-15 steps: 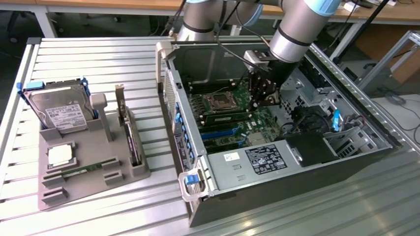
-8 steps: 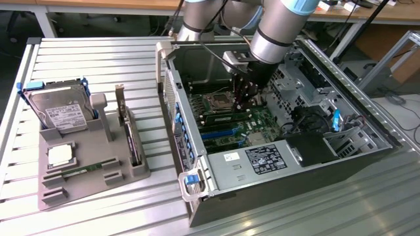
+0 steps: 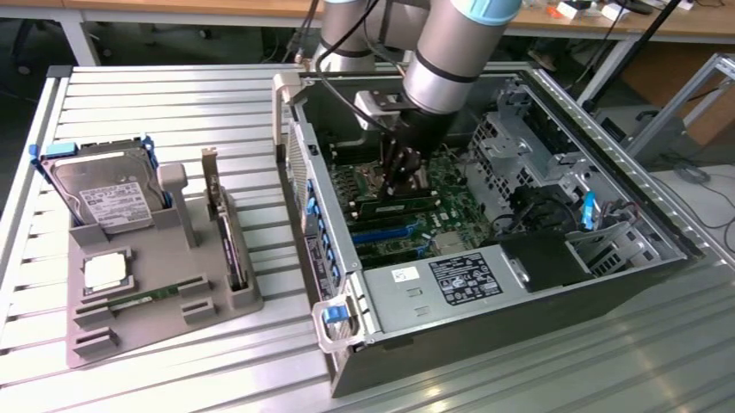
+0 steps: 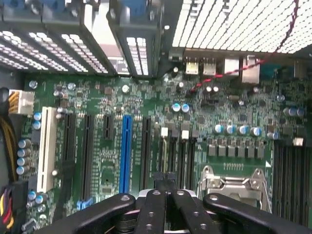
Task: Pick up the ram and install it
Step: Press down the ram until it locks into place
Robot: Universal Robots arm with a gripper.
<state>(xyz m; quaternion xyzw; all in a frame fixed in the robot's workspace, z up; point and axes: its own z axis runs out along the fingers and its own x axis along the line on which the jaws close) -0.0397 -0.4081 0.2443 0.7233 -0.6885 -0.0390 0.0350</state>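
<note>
The main risk is a crooked seat: if the ram (image 3: pixel 397 209) goes down tilted or off its slot, pressure from the arm could bend the stick, strain the motherboard (image 4: pixel 122 97) or leave one end raised. I judge that a slip sideways could also knock the small capacitors near the slots. The cause would be poor lining-up, as the slots sit close together and the arm hides much of the spot in the exterior view

The fingers (image 3: pixel 400 168) are drawn tight together, deep inside the open case (image 3: pixel 483 292) on the table (image 3: pixel 172 95). The ram lies on edge across the board, directly under the fingertips and touching or nearly touching them. I cannot tell whether they pinch its top edge or only bear on it
</note>
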